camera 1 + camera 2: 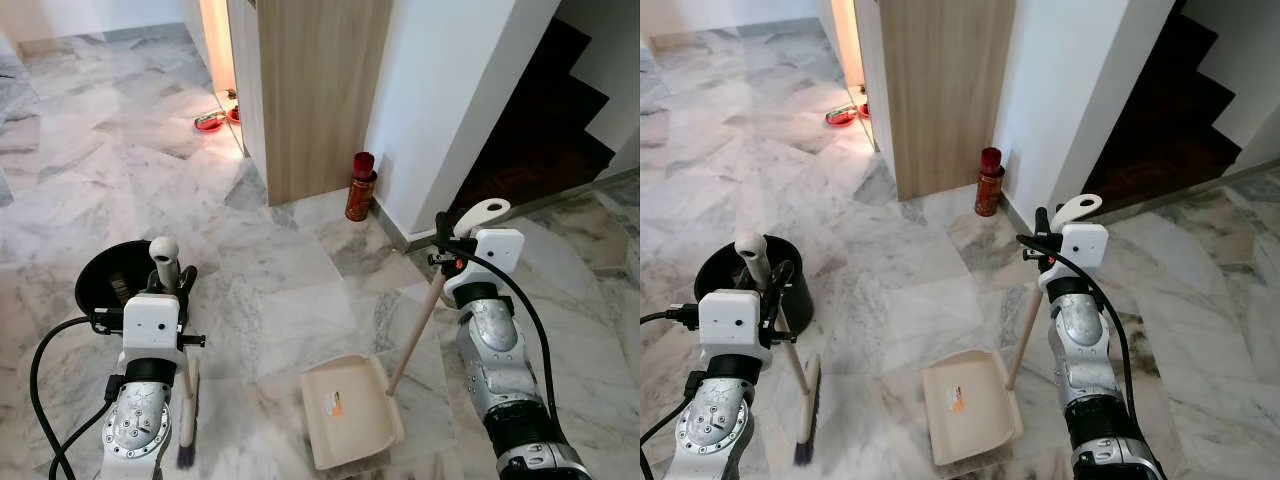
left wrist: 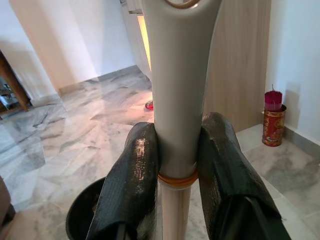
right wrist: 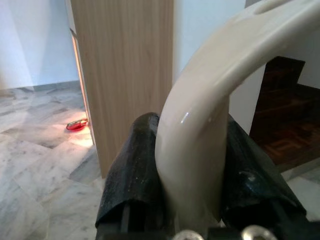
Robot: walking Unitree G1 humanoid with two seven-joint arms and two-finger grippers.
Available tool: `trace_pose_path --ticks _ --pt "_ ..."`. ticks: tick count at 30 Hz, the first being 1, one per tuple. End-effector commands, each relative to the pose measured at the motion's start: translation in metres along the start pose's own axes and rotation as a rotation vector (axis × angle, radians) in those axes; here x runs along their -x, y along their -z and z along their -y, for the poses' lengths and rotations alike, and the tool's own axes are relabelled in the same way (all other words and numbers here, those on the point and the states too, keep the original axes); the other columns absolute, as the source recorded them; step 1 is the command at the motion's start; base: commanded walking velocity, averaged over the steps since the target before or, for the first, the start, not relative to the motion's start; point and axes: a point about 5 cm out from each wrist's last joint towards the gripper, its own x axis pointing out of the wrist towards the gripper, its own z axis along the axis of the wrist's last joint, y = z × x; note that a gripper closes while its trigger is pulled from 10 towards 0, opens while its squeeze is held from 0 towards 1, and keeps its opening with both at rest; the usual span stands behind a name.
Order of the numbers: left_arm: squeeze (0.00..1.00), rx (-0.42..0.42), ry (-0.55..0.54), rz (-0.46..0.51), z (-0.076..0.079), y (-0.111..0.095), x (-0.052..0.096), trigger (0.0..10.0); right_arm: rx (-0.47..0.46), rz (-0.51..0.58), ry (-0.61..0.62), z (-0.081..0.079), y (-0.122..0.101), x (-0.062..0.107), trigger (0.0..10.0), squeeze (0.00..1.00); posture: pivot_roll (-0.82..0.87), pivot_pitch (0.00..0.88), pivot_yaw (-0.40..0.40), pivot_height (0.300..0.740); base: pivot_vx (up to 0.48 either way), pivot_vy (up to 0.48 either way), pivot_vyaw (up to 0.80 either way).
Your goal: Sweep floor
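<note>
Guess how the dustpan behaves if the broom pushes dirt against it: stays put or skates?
The dustpan looks like thin plastic, probably light. On the polished marble floor it would likely slide. The right gripper, shut on its long handle, should steady it, though the handle may flex.

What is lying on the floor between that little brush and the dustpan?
Nothing visible. The brush, held by the left hand, and the dustpan, held by the right hand, have only bare marble floor between them.
</note>
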Motion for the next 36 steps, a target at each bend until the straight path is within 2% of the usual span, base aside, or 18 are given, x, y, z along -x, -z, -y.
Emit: trace_pose_path --ticks 1,7,12,36 --pt "0.00 -0.010 -0.009 0.008 -0.0008 -0.0013 -0.0013 10.0 0.014 0.025 0.004 0.0021 -0.0071 -0.0043 10.0 0.00 0.04 0.096 -0.034 0.740 0.000 0.000 -0.80" --pt "0.00 -0.026 -0.013 0.008 -0.0019 -0.0014 -0.0016 10.0 0.011 0.023 0.005 0.0014 -0.0069 -0.0047 10.0 0.00 0.05 0.092 -0.033 0.740 0.000 0.000 -0.80" --pt "0.00 -0.027 -0.010 0.006 -0.0019 -0.0008 -0.0023 10.0 0.011 0.021 0.006 0.0012 -0.0064 -0.0045 10.0 0.00 0.05 0.089 -0.033 0.740 0.000 -0.448 -0.80" --pt "0.00 -0.009 0.006 0.022 -0.0006 -0.0026 -0.0085 10.0 0.015 0.006 0.050 0.0020 0.0004 0.0023 10.0 0.00 0.04 0.096 -0.015 0.740 0.000 0.000 -0.80"
